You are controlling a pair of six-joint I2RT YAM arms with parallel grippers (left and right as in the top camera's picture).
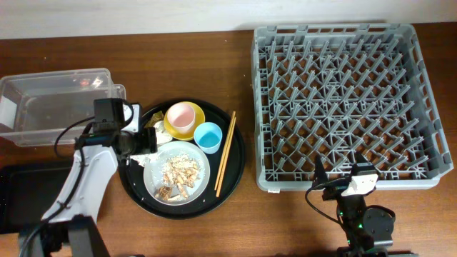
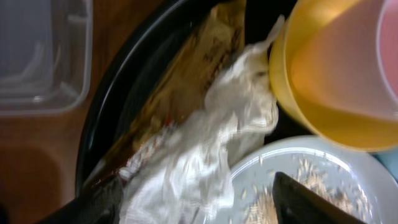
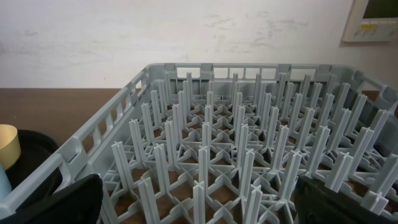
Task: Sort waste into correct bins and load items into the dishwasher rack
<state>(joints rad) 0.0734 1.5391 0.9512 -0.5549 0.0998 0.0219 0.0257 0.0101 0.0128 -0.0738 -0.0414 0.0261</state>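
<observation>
Left tool spread over napkin in blk round tray

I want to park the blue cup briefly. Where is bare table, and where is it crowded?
Bare wood lies beyond the round black tray, between the clear tub and the grey rack, which holds nothing. The tray is crowded: plate, pink cup, blue cup, chopsticks, napkin, and the left gripper at its left side.

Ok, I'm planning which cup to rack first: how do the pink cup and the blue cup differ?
The pink cup stands in the yellow bowl; the blue cup stands directly on the round black tray. The pink cup looks slightly wider than the blue cup. Both are upright, mouth up, and look empty.
</observation>
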